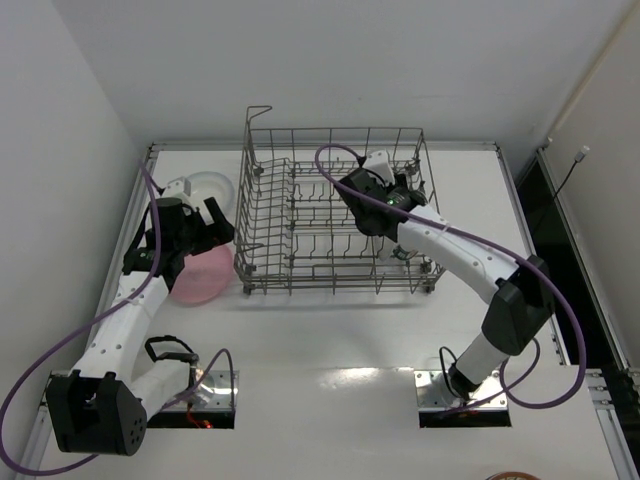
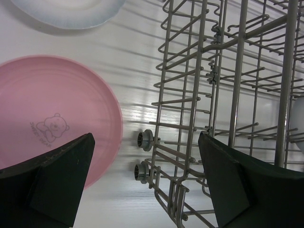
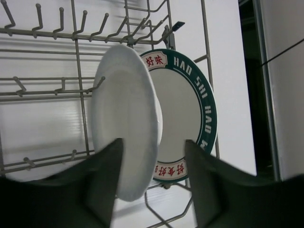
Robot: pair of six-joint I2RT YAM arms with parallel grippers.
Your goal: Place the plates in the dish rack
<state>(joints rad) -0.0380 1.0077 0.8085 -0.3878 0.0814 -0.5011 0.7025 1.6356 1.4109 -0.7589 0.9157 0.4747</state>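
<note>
I see the dish rack (image 2: 287, 71) of grey metal wire; beside it the pink plate (image 2: 52, 104) looks smooth, matt plastic.

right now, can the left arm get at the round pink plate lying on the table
Probably yes. The left end effector hangs open just beside the round pink plate, which lies flat and uncovered outside the grey wire dish rack; nothing stands between them.

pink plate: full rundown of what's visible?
The pink plate is round, matt, plastic-looking, with a small bear drawing on its upward face. It lies flat on the white table, left of the dish rack without touching it, apart from the pale plate. The open left pincer hovers above its edge.
</note>
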